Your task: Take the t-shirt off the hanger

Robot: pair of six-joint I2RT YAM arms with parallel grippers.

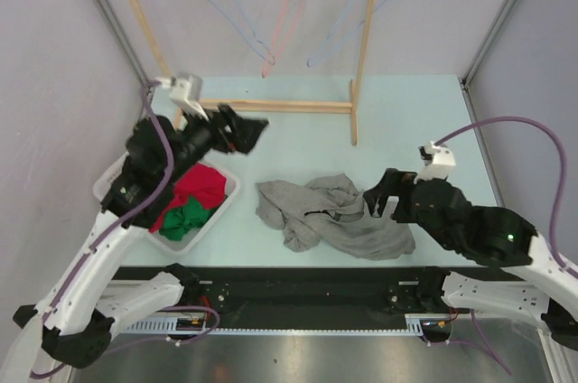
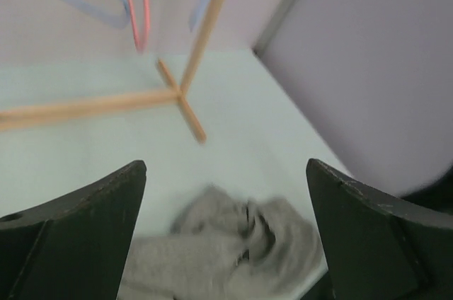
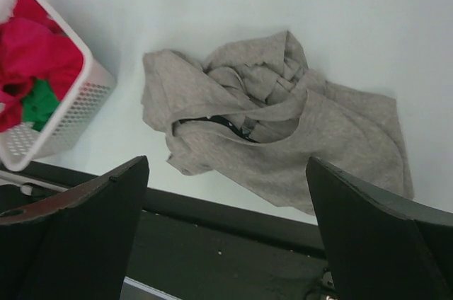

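Note:
A grey t-shirt [image 1: 334,216] lies crumpled on the pale table, also seen in the right wrist view [image 3: 333,130] and, blurred, in the left wrist view [image 2: 226,243]. A thin black hanger [image 3: 212,123] shows partly inside its folds; the rest is hidden by cloth. My left gripper [image 1: 253,130] hangs open and empty in the air to the shirt's upper left, its jaws wide [image 2: 226,165]. My right gripper [image 1: 379,195] is open and empty in the air well above the shirt's right edge.
A white basket [image 1: 228,195] with red and green cloth stands left of the shirt, below the left arm. A wooden rack [image 1: 361,49] with blue and red wire hangers [image 1: 271,31] stands at the back. The table's black front edge [image 3: 233,215] runs just below the shirt.

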